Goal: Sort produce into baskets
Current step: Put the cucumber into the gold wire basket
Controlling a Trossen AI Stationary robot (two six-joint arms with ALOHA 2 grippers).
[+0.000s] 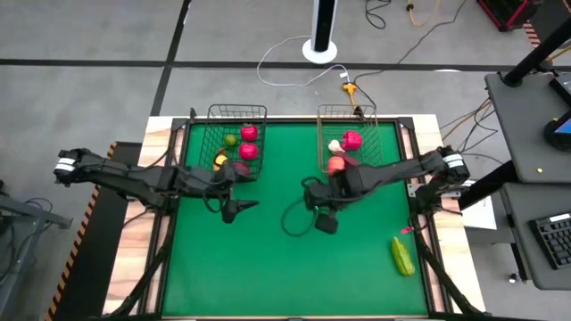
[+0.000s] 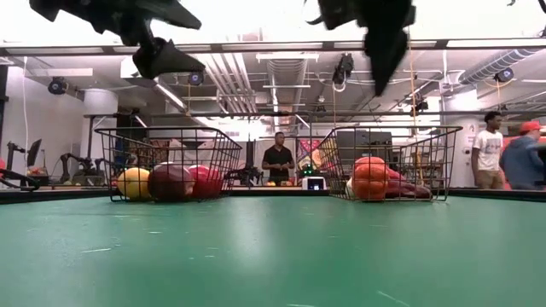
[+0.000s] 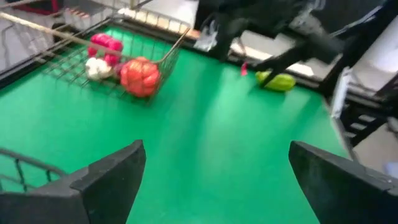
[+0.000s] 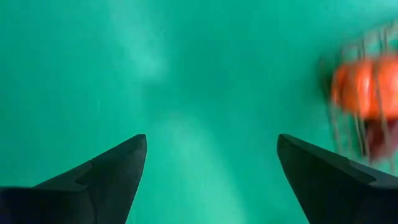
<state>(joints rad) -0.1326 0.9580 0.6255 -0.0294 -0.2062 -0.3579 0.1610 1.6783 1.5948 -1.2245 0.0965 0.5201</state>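
Baskets: black one (image 1: 234, 143) far left, copper one (image 1: 350, 140) far right, both holding produce.
Cucumber (image 1: 403, 256): near right on the green table (image 1: 268, 267), alone.
Left gripper (image 1: 234, 210): jaws spread, empty, beside black basket.
Right gripper (image 1: 323, 218): spread, empty, mid-table.
Writing: none readable.

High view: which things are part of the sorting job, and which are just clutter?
Job:
black basket with fruit
copper basket with produce
green vegetable, loose on the mat
left gripper, open
right gripper, open

Clutter:
white floor stand
floor cables
keyboard
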